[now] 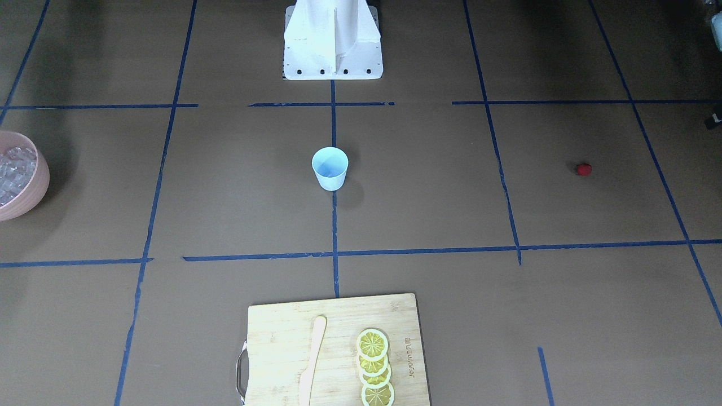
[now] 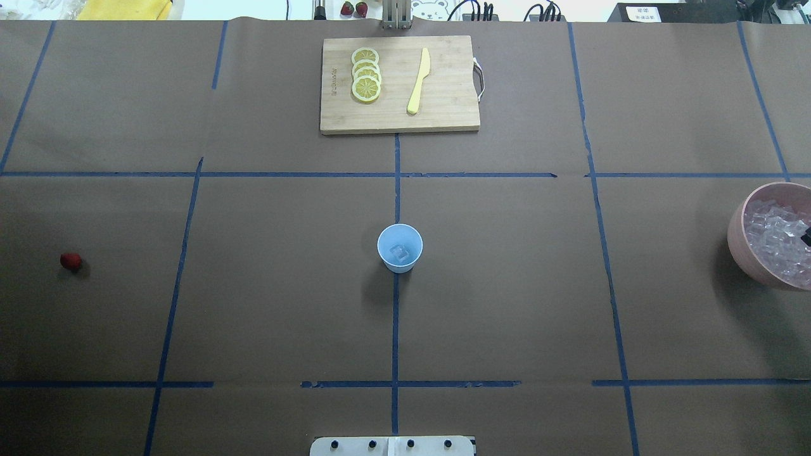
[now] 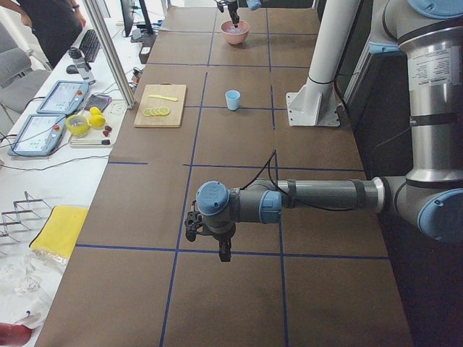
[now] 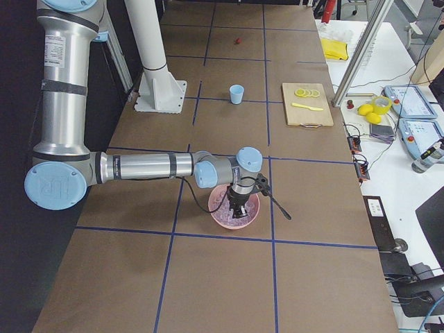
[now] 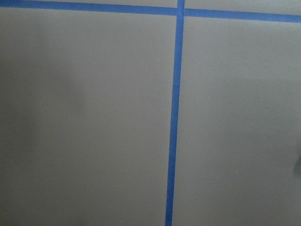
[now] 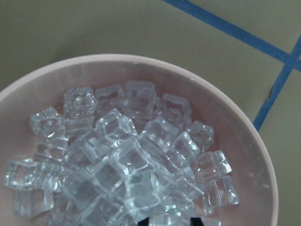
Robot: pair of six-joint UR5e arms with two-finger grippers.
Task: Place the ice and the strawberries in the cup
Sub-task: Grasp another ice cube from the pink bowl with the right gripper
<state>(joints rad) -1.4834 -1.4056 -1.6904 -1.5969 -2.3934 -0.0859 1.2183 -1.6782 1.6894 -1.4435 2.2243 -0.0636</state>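
Observation:
The light blue cup (image 2: 400, 248) stands upright at the table's middle with one ice cube (image 2: 399, 253) in it. The strawberry (image 2: 70, 260) lies alone far on the table's left; it also shows in the front view (image 1: 584, 168). The rest of the ice (image 6: 127, 155) fills the pink bowl (image 2: 735, 240) at the right edge. My right gripper (image 6: 170, 221) is down in that bowl. Its tips stand about one cube's width apart with ice between them. My left gripper (image 3: 224, 254) hangs over bare table near the left end; I cannot tell whether it is open or shut.
A wooden cutting board (image 2: 443, 114) with lemon slices (image 2: 366, 75) and a yellow knife (image 2: 418, 82) lies at the far middle edge. The robot's white base (image 1: 333, 62) stands on the near side. Blue tape lines cross the brown table cover.

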